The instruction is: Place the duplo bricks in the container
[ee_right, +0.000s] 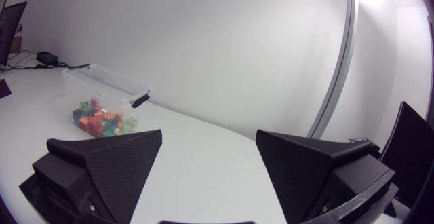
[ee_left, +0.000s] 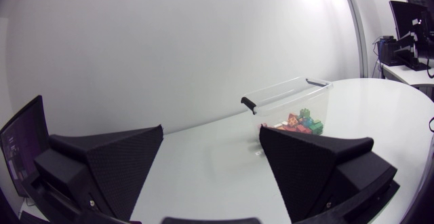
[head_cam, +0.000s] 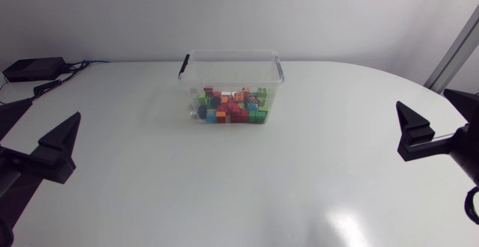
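Note:
A clear plastic container [head_cam: 233, 66] with black handle clips stands at the back middle of the white table. Several coloured duplo bricks [head_cam: 232, 106] lie heaped inside it; no brick shows on the table outside. My left gripper [head_cam: 51, 111] hovers at the left edge, open and empty, well away from the container. My right gripper [head_cam: 423, 99] sits at the right edge, also open and empty. From the left wrist, the container [ee_left: 288, 91] and its bricks [ee_left: 300, 121] lie ahead of the left gripper [ee_left: 210, 139]. Seen from the right wrist, the container [ee_right: 102, 81] with bricks [ee_right: 102, 119] lies far ahead of the right gripper [ee_right: 209, 139].
A black box with cables [head_cam: 30, 69] lies at the table's back left corner. The white table [head_cam: 247, 187] stretches bare between both grippers and the container.

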You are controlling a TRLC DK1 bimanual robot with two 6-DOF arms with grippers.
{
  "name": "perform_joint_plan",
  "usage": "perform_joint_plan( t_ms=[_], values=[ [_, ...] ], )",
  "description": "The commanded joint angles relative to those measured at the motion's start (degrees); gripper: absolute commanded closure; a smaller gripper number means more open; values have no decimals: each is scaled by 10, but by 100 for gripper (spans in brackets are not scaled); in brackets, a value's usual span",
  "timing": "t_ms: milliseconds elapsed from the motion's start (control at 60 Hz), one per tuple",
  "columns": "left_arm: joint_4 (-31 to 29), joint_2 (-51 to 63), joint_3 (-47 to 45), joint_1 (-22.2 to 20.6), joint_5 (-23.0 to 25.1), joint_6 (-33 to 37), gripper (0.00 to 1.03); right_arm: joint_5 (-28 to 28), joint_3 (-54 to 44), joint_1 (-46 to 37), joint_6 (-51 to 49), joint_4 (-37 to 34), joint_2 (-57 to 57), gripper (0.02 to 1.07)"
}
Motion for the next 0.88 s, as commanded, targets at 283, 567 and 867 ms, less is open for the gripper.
perform_joint_plan(
  t_ms=[283,567,867],
  values=[
    [43,-64,-107,4,-21,-87,5,23,-106,19,97,-9,-117,7],
    [76,-118,-192,4,-38,-152,5,40,-190,34,170,-16,-218,7],
    [79,-124,-202,4,-40,-160,5,43,-200,36,179,-16,-230,7]
  ],
)
